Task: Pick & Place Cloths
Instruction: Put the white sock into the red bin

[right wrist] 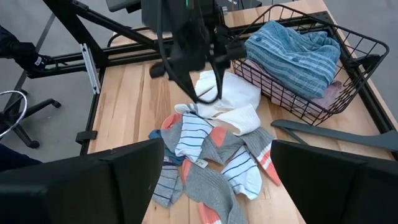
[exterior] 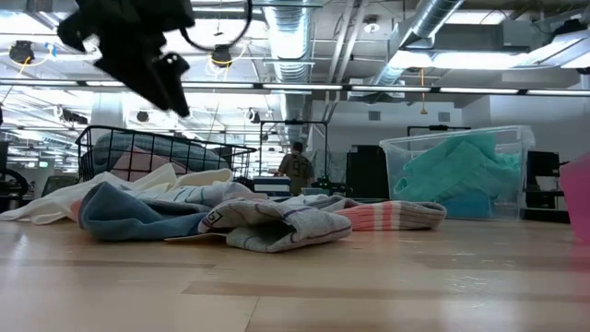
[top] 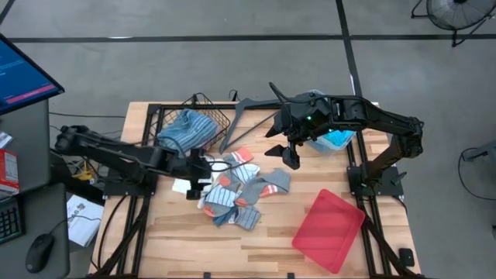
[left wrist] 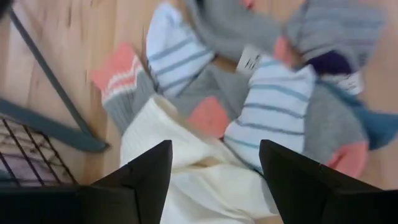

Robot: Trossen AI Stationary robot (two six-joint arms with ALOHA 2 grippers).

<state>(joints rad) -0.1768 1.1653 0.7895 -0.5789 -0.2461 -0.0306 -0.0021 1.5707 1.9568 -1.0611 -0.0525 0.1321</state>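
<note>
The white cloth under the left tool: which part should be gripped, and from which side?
Grip the raised fold of the white cloth, probably straight from above. The open left tool is still well above that fold, and the cloth lies at the edge of the sock pile, so little else gets caught.

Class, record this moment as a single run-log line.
left gripper: open, over white cloth | right gripper: open, raised, empty | sock pile: on table
</note>
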